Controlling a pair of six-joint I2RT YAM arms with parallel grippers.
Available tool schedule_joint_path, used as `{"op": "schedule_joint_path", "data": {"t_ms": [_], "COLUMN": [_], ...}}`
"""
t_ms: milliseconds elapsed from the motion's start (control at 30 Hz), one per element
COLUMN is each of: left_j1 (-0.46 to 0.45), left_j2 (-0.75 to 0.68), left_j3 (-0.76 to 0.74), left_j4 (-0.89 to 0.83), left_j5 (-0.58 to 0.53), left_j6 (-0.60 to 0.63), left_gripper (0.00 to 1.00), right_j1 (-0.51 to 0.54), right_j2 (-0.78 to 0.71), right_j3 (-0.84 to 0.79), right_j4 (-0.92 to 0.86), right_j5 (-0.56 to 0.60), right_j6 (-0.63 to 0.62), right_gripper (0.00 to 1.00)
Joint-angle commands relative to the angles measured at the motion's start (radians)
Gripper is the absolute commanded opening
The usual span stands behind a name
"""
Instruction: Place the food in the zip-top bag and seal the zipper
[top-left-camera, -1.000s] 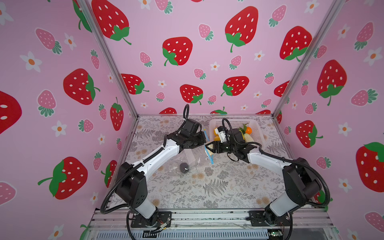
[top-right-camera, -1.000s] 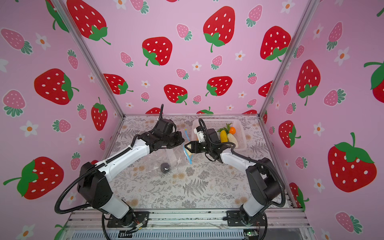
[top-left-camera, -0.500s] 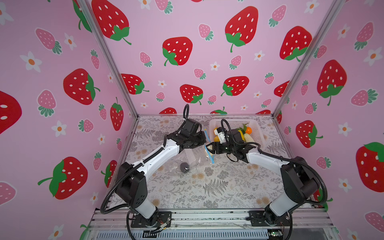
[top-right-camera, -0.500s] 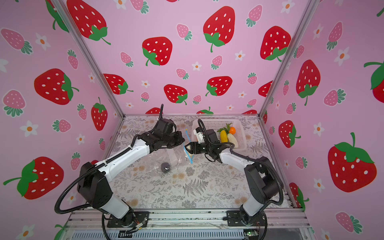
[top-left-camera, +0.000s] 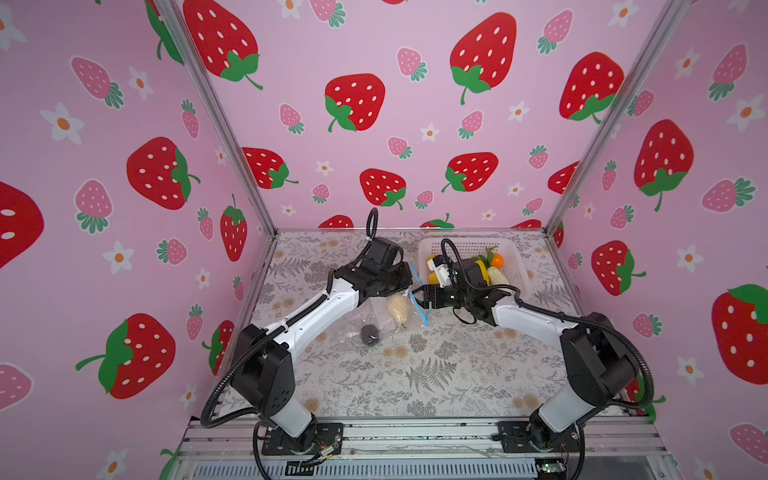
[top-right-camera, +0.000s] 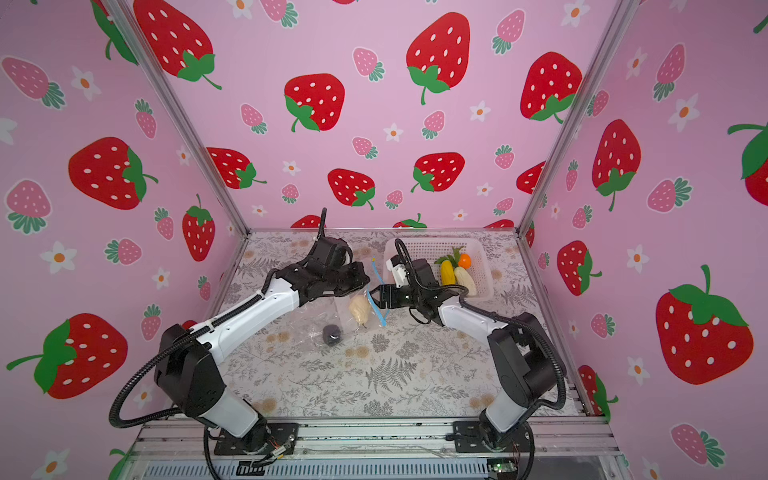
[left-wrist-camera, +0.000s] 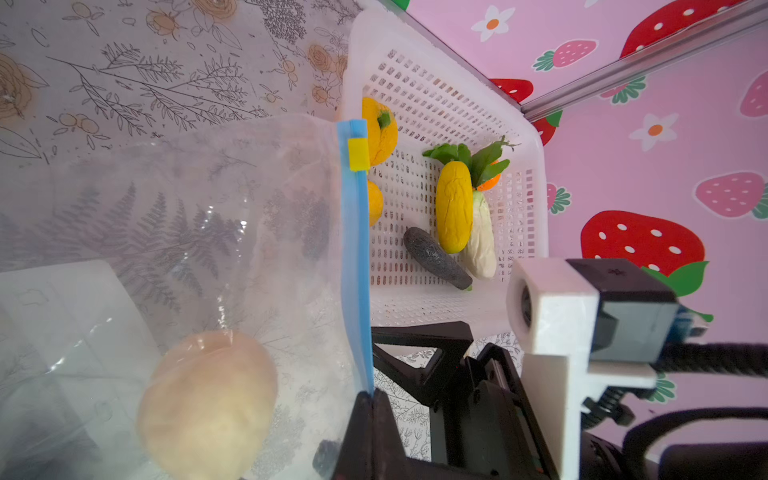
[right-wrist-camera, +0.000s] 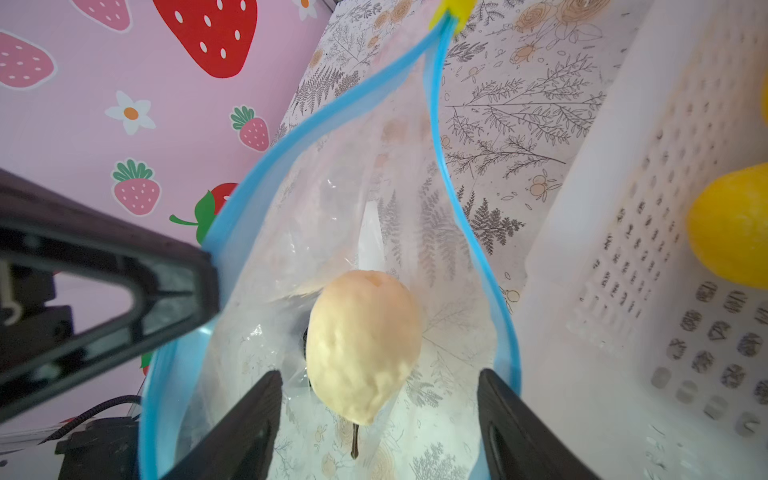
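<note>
My left pincer (left-wrist-camera: 368, 419) clamped on the zipper (left-wrist-camera: 353, 249), my right pincer (right-wrist-camera: 378, 376) spread wide and empty at the zip-top bag (left-wrist-camera: 187, 216) mouth, cream food piece (right-wrist-camera: 361, 345) inside, bag on worktop (top-left-camera: 415, 374) beside basket (left-wrist-camera: 440, 95)

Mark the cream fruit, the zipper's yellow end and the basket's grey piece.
cream fruit (right-wrist-camera: 363, 345): right wrist view, its middle.
yellow end (left-wrist-camera: 358, 154): left wrist view, centre.
grey piece (left-wrist-camera: 436, 258): left wrist view, mid-body.

The zip-top bag (top-right-camera: 311, 328) lies mid-desk (top-right-camera: 415, 374) with a cream pear-shaped piece (top-right-camera: 359, 309) and a dark piece (top-right-camera: 332, 334) inside. Its blue zipper (top-right-camera: 382, 319) runs near-to-far between the left hand (top-right-camera: 365, 284) and the right hand (top-right-camera: 376, 298). At far right, a white basket (top-right-camera: 484, 270) holds yellow, orange and white food (top-right-camera: 447, 272).
</note>
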Motion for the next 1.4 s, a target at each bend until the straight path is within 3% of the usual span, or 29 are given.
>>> {"op": "schedule_joint_path", "data": {"t_ms": [0, 267, 567, 1000, 1367], "left_j1": [0.002, 0.003, 0.007, 0.014, 0.016], "left_j2": [-0.029, -0.036, -0.055, -0.039, -0.066], "left_j3": [0.023, 0.016, -0.001, -0.023, -0.024], "left_j4": [0.02, 0.021, 0.018, 0.038, 0.027], "left_j5": [0.006, 0.003, -0.01, 0.012, 0.0], "left_j6": [-0.008, -0.008, -0.002, -0.016, -0.014], "left_gripper": [0.0, 0.0, 0.0, 0.0, 0.0], "right_j1": [0.005, 0.005, -0.001, -0.052, -0.088], "right_j2": [0.012, 0.0, -0.043, -0.138, -0.038], "right_j3": [0.022, 0.025, 0.04, 0.032, -0.006], "right_j4": [-0.015, -0.024, -0.12, -0.076, -0.112], "right_j5": [0.014, 0.019, 0.1, 0.026, 0.0], "right_j6": [-0.002, -0.001, -0.005, 0.003, 0.044], "right_gripper": [0.76, 0.75, 0.72, 0.69, 0.6]}}
